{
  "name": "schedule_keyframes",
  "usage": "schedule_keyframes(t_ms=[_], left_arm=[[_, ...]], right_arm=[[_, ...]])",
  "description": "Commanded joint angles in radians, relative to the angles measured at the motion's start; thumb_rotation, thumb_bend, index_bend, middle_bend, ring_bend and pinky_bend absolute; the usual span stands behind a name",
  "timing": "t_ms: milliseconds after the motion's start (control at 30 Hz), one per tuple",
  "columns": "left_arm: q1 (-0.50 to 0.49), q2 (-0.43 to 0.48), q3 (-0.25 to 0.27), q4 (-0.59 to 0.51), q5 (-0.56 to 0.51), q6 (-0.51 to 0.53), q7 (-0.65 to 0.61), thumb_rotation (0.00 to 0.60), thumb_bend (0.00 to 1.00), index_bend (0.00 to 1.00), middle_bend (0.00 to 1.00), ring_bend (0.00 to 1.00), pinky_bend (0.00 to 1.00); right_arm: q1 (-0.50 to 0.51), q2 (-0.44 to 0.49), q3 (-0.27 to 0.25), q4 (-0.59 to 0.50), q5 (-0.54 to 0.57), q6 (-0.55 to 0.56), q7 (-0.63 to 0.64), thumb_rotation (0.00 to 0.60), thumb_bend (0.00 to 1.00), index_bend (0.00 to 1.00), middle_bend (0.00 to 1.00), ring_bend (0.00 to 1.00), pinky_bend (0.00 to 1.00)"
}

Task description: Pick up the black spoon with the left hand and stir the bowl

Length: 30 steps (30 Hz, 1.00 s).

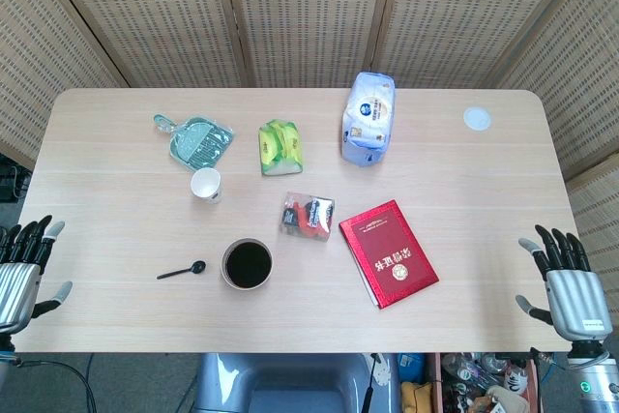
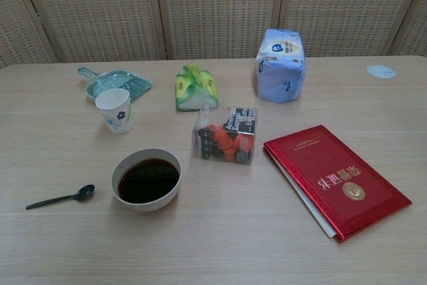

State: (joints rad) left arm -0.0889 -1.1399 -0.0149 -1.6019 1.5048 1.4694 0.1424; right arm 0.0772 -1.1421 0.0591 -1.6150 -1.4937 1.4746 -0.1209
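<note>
Black spoon lying flat on the table near the front edge, toward the front-left corner, bowl end pointing at the bowl just beside it, handle trailing toward the left edge. Not touching the bowl; sitting apart from every hand. Dark liquid filling the bowl, showing calm in the chest view.

Judging the task as not yet begun: reaching for the spoon, grasping it, carrying it over the bowl and stirring all remaining.

Left hand hovering off the left edge near the front-left corner, fingers spread and pointing forward, grasping nothing, touching nothing. Right hand waiting likewise off the right edge near the front-right corner, fingers apart, empty. Neither showing in the chest view.

Lying elsewhere and playing no part: red book toward the front right, small clear box behind the bowl, paper cup and teal dustpan further back on the left.
</note>
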Motion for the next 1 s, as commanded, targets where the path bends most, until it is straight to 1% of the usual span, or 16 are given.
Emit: schedule_keyframes(t_ms=[33,500,600,700,767,867,900,967,1000], left_arm=[[0.0,-0.001,0.001,0.0,0.0,-0.001,0.0,0.6,0.3,0.0,0.0,0.0,0.0],[-0.001,-0.004,0.0,0.005,-0.013,-0.012,-0.003,0.6,0.3,0.0,0.0,0.0,0.0],[-0.006,-0.005,0.002,0.004,-0.016,-0.026,0.002,0.6,0.3,0.01,0.02,0.01,0.0],[-0.014,-0.01,0.004,0.0,-0.011,-0.037,0.012,0.6,0.3,0.03,0.06,0.05,0.0],[-0.019,-0.014,0.006,-0.005,-0.005,-0.043,0.017,0.6,0.3,0.04,0.08,0.07,0.03],[-0.028,-0.023,0.009,-0.008,0.003,-0.055,0.028,0.6,0.3,0.07,0.15,0.13,0.11],[-0.031,-0.026,0.01,-0.009,0.005,-0.06,0.034,0.6,0.3,0.08,0.18,0.17,0.17],[-0.04,-0.032,0.015,-0.01,0.011,-0.076,0.049,0.6,0.3,0.11,0.24,0.25,0.32],[-0.046,-0.034,0.019,-0.011,0.017,-0.087,0.056,0.6,0.3,0.12,0.28,0.31,0.41]], right_arm=[[0.0,0.0,0.0,0.0,0.0,-0.001,0.0,0.6,0.13,0.23,0.14,0.04,0.08],[-0.001,-0.001,0.0,0.0,0.003,-0.001,0.004,0.6,0.13,0.23,0.14,0.04,0.08],[-0.002,-0.003,-0.001,0.002,0.003,-0.001,0.006,0.6,0.13,0.23,0.14,0.04,0.08],[-0.002,-0.005,-0.001,0.004,0.004,-0.002,0.009,0.6,0.13,0.23,0.14,0.04,0.08],[-0.001,-0.006,-0.001,0.005,0.004,-0.004,0.011,0.6,0.13,0.23,0.14,0.04,0.08],[-0.002,-0.007,-0.003,0.008,0.004,-0.006,0.013,0.6,0.13,0.23,0.14,0.04,0.08],[-0.002,-0.007,-0.003,0.008,0.004,-0.005,0.014,0.6,0.13,0.23,0.14,0.04,0.08],[-0.002,-0.008,-0.003,0.009,0.004,-0.004,0.016,0.6,0.13,0.23,0.14,0.04,0.08],[-0.003,-0.008,-0.003,0.009,0.003,-0.004,0.016,0.6,0.13,0.23,0.14,0.04,0.08]])
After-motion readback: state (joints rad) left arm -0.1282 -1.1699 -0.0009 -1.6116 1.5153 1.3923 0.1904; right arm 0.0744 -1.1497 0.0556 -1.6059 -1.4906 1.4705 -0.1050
